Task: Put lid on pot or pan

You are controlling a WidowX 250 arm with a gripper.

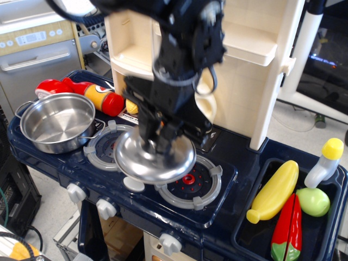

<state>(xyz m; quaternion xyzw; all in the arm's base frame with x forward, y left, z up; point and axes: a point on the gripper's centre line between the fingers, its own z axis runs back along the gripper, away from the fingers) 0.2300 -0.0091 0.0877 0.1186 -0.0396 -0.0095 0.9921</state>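
Observation:
The shiny steel lid (154, 159) hangs in the air, tilted, between the two burners. My gripper (161, 137) is shut on its centre knob, which the fingers hide. The arm above is blurred by motion. The shallow steel pot (57, 122) with wire loop handles sits open and empty at the left end of the toy stove, well left of the lid.
A grey burner ring (190, 181) with a red centre lies uncovered right of the lid; another ring (103, 148) lies partly under it. A red-and-orange ketchup bottle (81, 92) lies behind the pot. The sink tray (255, 231) at right holds toy vegetables and a yellow-capped bottle (324, 162).

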